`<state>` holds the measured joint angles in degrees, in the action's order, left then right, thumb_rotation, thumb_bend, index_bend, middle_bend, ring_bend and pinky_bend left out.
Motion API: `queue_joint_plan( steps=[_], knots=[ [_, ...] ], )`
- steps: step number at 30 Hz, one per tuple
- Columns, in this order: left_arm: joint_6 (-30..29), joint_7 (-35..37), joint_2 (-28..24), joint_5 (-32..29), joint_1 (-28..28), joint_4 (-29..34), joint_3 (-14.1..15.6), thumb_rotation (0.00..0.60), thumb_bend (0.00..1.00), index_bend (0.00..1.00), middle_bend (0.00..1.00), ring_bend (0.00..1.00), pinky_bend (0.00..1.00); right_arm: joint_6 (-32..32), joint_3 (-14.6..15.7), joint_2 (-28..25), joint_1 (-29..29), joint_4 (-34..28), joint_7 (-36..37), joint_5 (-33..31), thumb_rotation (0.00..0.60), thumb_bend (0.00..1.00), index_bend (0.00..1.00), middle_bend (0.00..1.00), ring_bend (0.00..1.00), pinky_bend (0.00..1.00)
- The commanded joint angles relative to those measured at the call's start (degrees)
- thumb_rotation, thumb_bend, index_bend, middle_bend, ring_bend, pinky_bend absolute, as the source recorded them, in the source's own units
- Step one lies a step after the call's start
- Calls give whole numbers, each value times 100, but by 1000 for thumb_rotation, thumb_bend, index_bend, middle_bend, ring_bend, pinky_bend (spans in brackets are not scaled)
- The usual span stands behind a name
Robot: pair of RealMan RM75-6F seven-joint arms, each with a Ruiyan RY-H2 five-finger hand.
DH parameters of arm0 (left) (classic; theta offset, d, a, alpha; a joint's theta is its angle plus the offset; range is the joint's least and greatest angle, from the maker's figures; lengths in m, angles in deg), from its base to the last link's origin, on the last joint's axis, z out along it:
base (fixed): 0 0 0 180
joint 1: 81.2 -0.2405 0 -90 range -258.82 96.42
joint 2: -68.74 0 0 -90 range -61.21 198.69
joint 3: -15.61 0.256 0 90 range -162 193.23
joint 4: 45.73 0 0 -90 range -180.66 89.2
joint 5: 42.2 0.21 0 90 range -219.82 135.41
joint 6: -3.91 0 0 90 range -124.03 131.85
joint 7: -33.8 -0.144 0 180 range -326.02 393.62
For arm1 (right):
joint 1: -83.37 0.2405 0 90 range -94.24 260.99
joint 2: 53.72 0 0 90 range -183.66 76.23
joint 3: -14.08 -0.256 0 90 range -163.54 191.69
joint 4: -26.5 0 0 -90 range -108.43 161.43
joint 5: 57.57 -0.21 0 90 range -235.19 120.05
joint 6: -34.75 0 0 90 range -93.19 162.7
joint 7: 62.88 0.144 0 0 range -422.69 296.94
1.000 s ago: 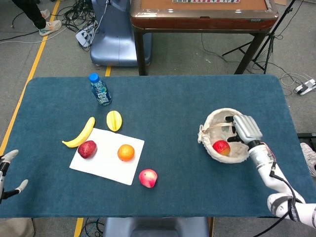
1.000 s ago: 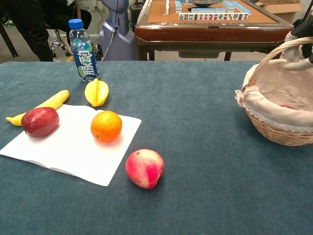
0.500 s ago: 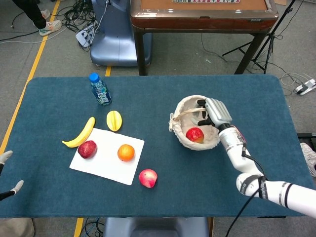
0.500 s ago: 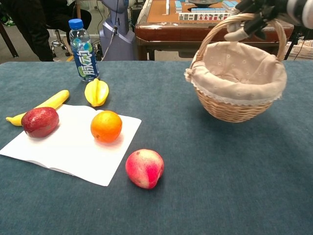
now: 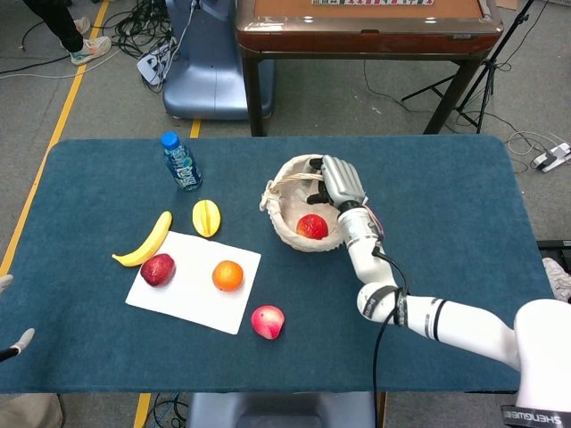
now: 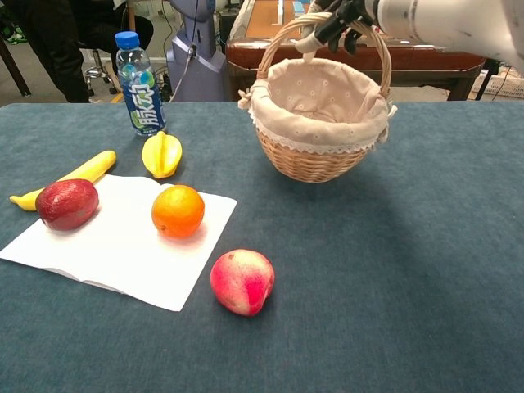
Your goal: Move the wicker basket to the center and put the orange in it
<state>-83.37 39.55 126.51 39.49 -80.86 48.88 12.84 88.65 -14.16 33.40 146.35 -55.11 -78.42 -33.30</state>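
1. Right hand [image 5: 342,183] grips the handle of the basket [image 6: 318,131], upper centre of the chest view; basket hangs clear of the table [image 6: 393,286].
2. Red fruit [image 5: 311,226] lies inside the basket.
3. Orange [image 6: 178,210] sits on white paper [image 6: 115,254], left of centre.
4. Left hand [image 5: 11,339] at the far lower left edge of the head view, fingers apart, holding nothing.
5. Peach [image 6: 242,282] just off the paper's right corner; bottle [image 6: 141,84] upper left.

One wicker basket [image 6: 319,131], one orange [image 6: 178,210], one banana [image 6: 70,176], one bottle [image 6: 141,83] — two hands [image 5: 343,183] [image 5: 11,339].
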Motion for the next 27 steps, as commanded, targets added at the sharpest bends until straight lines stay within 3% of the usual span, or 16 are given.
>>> queue_joint_plan(
  steps=[1, 8, 13, 15, 19, 22, 27],
  knots=[
    [-15, 6, -3, 5, -14, 6, 2, 600, 260, 134, 150, 133, 160, 22, -161, 283, 238, 365, -106, -256, 600, 280, 624, 526, 610, 724],
    [-31, 20, -10, -18, -47, 14, -2, 600, 260, 134, 150, 133, 160, -104, -201, 650, 509, 975, -229, -423, 600, 280, 611, 493, 570, 692],
    [-32, 44, -31, -19, -78, 17, 14, 600, 260, 134, 150, 133, 160, -398, -211, 893, 683, 1448, -368, -713, 600, 278, 480, 417, 487, 627],
    [-48, 53, -44, -48, -93, 12, 1, 600, 260, 134, 150, 133, 160, -609, -191, 933, 735, 1576, -461, -878, 600, 262, 379, 347, 394, 544],
    [-56, 42, -60, -54, -100, 8, -12, 600, 260, 134, 150, 133, 160, -1127, -74, 803, 793, 1643, -698, -1175, 600, 208, 34, 40, 58, 196],
    [-50, 35, -53, -48, -98, 15, -15, 600, 260, 134, 150, 133, 160, -1245, 38, 683, 819, 1650, -806, -1143, 600, 154, 0, 0, 0, 17],
    [-5, 1, -47, -34, -59, 13, -31, 600, 260, 134, 150, 133, 160, -1032, 158, 421, 656, 1368, -712, -620, 600, 136, 0, 0, 0, 0]
  ],
)
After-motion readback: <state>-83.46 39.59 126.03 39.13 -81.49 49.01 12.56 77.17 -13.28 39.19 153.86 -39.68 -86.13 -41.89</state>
